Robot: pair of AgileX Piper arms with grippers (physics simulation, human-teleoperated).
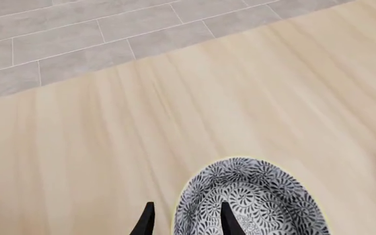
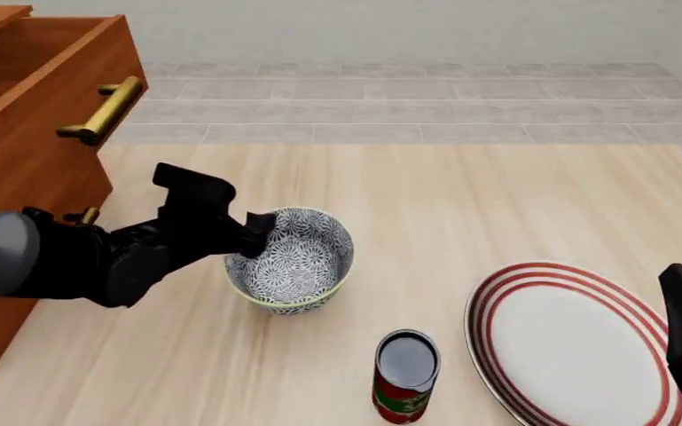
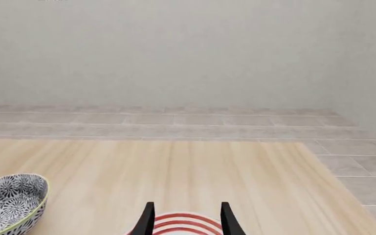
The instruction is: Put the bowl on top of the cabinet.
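- The bowl stands upright on the pale wood bench, left of the middle and near the cabinet, which rises at the bench's left edge.
- The left gripper is at the bowl's left rim; in the left wrist view one of its fingers lies inside the bowl and the other outside, straddling the rim with a gap on the outer side, so they stand apart and I cannot tell that either presses the wall.
- The bench is bare wood beyond the bowl up to its far edge, where grey floor tiles begin; the right half is open too, ahead of the plate.
- That flat white plate with red rings lies at the near right, its rim running off the frame.
- The right gripper hangs over the plate with its fingers parted, holding nothing.
- A red can stands upright between bowl and plate, nearer the front edge; its label is too small to read.
- The cabinet is reddish-brown wood with a brass bar handle.
- The bowl is small and deep, with a black-and-white floral pattern inside and out, and a pale yellowish rim.
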